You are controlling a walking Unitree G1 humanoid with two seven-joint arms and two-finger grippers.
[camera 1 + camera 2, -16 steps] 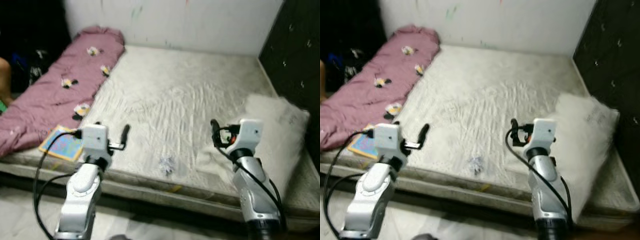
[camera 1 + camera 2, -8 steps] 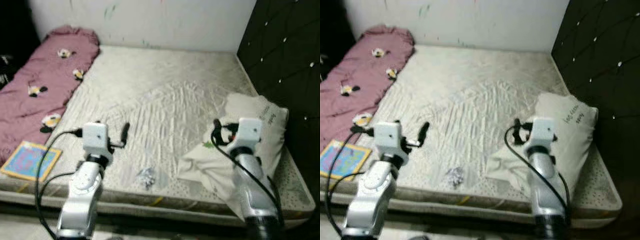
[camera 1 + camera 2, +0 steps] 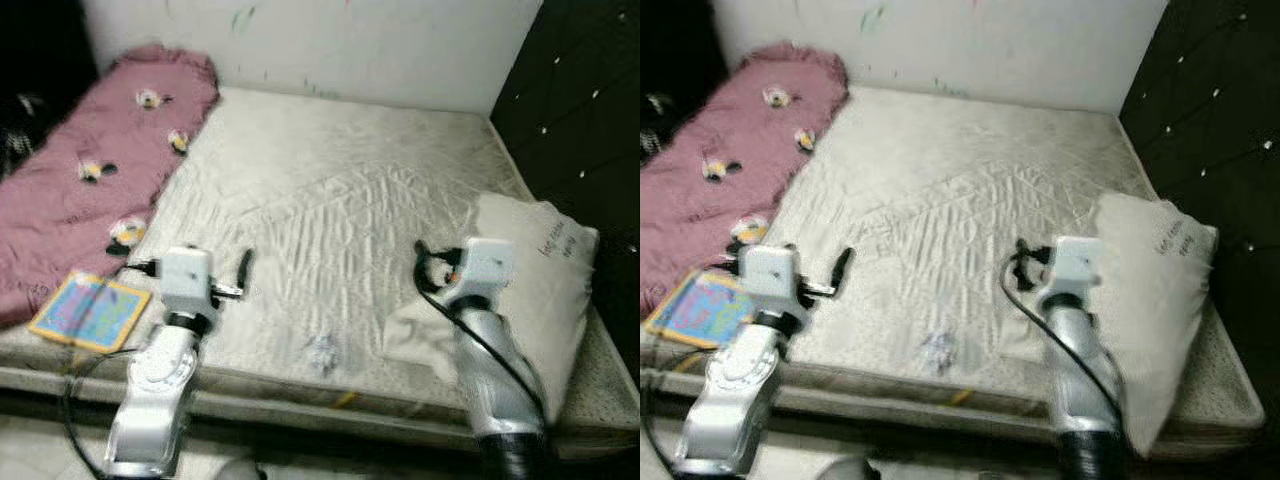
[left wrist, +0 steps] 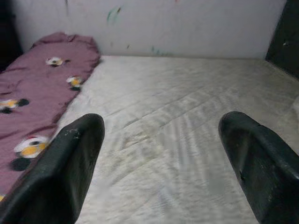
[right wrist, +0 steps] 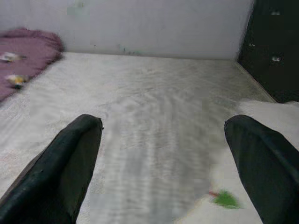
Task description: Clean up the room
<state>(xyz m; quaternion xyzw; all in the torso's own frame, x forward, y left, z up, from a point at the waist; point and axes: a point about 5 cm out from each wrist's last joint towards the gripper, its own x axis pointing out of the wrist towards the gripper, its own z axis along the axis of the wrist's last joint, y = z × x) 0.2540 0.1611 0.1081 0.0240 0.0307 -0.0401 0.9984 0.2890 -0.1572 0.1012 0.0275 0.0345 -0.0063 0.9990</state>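
The room looked far from tidy. A small crumpled scrap lay near the bed front edge, a colorful book sat by the pink blanket, and the pillow was crooked. Both arms were held out over the bed, the left end effector and right end effector spread wide, holding nothing.

Silver arms — black cables
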